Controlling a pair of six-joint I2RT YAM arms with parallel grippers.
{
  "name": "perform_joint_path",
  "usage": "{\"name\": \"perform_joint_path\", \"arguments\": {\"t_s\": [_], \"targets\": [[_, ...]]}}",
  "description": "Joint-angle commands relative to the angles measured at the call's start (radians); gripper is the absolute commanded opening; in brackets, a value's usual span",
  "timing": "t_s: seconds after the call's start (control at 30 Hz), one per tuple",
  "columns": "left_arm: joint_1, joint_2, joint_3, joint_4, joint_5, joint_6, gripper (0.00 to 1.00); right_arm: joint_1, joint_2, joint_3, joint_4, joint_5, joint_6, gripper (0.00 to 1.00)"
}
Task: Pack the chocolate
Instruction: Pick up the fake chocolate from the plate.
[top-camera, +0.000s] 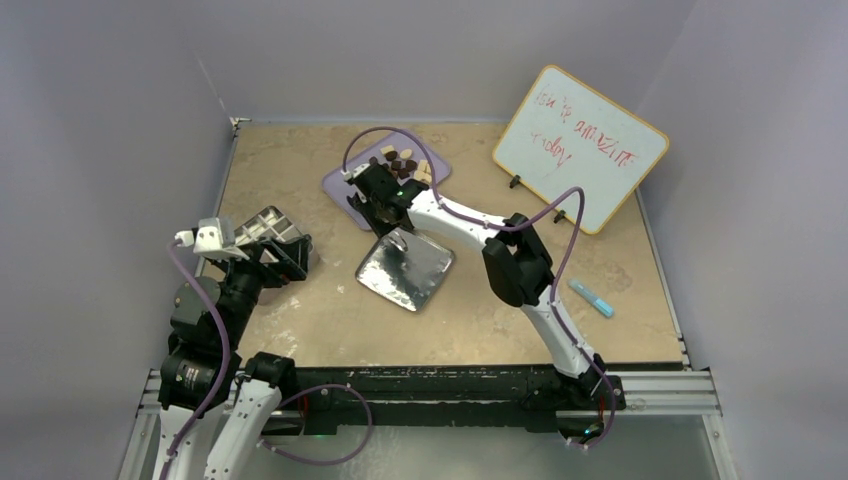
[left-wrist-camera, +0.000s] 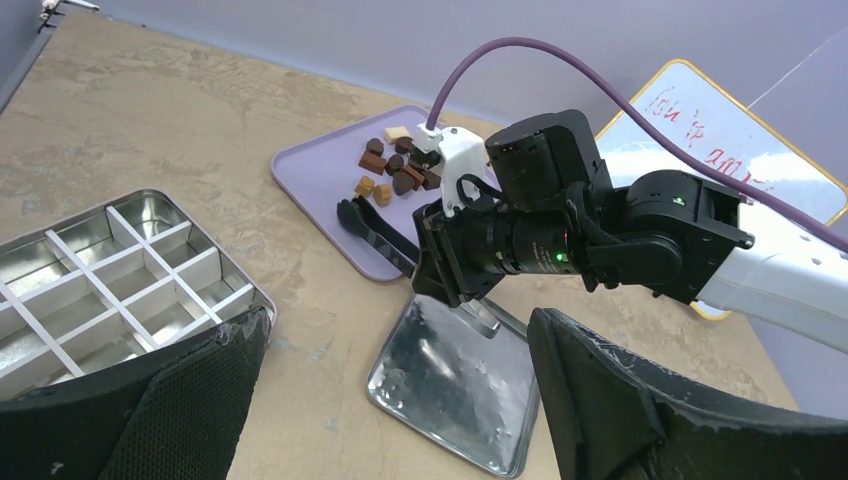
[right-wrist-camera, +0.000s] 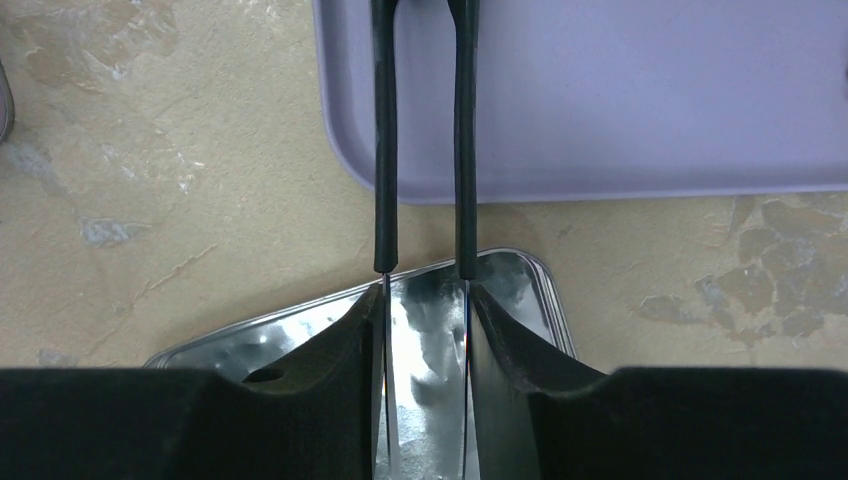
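Note:
The chocolate (top-camera: 405, 163), several small dark, caramel and cream lumps, lies on the far part of the lilac tray (top-camera: 338, 183); it also shows in the left wrist view (left-wrist-camera: 395, 172). My right gripper (top-camera: 380, 192) is shut on black-tipped metal tongs (left-wrist-camera: 372, 226). The tong arms (right-wrist-camera: 385, 150) reach over the tray's near edge (right-wrist-camera: 650, 90), slightly apart, with their tips out of the right wrist view. My right gripper's jaws (right-wrist-camera: 425, 330) hover above the shiny silver square (top-camera: 405, 268). My left gripper (left-wrist-camera: 398, 325) is open and empty beside the divided metal tin (left-wrist-camera: 110, 270).
The divided tin (top-camera: 265, 225) stands at the left, under my left gripper (top-camera: 285, 255). A whiteboard (top-camera: 580, 145) leans at the back right. A blue marker (top-camera: 592, 298) lies at the right. Grey walls enclose the table.

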Motion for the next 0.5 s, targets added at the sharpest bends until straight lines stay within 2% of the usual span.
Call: {"name": "perform_joint_path", "arguments": {"t_s": [0.0, 0.1, 0.47], "targets": [[0.002, -0.007, 0.002, 0.023, -0.003, 0.016, 1.0, -0.004, -0.033, 0.045, -0.008, 0.016, -0.016, 0.27], [0.002, -0.011, 0.003, 0.022, -0.003, 0.015, 1.0, -0.004, -0.068, 0.024, 0.017, 0.012, -0.018, 0.21], [0.002, -0.028, 0.016, 0.014, -0.015, 0.001, 1.0, 0.028, -0.258, -0.143, 0.114, -0.071, 0.028, 0.18]]}}
